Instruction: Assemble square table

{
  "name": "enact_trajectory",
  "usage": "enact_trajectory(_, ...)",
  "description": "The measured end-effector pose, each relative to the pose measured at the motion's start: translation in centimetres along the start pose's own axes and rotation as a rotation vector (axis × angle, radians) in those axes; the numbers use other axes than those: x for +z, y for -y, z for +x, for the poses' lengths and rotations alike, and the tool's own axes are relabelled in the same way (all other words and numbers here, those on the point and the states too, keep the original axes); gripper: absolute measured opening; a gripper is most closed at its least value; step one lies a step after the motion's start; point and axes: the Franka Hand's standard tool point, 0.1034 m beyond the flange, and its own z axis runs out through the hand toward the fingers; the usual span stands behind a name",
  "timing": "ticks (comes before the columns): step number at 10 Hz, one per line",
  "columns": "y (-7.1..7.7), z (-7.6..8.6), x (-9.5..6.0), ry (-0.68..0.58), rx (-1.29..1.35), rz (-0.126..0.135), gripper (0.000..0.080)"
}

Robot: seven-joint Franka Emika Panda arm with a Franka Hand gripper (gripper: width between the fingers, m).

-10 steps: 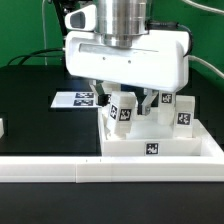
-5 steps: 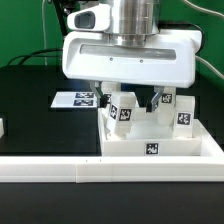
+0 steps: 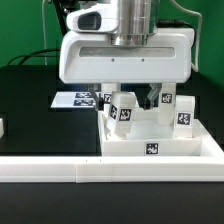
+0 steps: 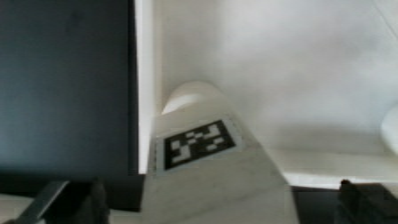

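The square table's white slab (image 3: 128, 147) lies against the border rail, a tag on its near side. Four small white tagged legs stand on it: one at the exterior view's left (image 3: 123, 112), one at the right (image 3: 185, 113) and two behind (image 3: 166, 100). My gripper (image 3: 130, 97) hangs open just above the left leg, a finger on each side and not touching it. In the wrist view that leg (image 4: 199, 145) rises between my spread dark fingertips (image 4: 80, 200), with the slab's (image 4: 285, 50) pale surface beyond it. Nothing is held.
The marker board (image 3: 78, 99) lies flat on the black table at the exterior view's left of the slab. A long white L-shaped border rail (image 3: 60, 168) runs along the front. A small white part (image 3: 2, 127) shows at the far left edge.
The gripper is still just above the left leg, its jaws staying open. The legs and slab have not moved.
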Motion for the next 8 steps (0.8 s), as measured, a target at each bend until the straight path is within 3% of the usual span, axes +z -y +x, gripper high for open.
enact_trajectory(3,-0.10,-0.03,0.03,0.001,-0.036,0.000,0.0626)
enact_trajectory(4,-0.11,-0.03,0.03,0.001,-0.036,0.000,0.0421)
enact_trajectory(5,-0.14,-0.03,0.03,0.001,-0.036,-0.001,0.0289)
enact_trajectory(8,-0.17,-0.04,0.03,0.001,-0.035,-0.001,0.0290)
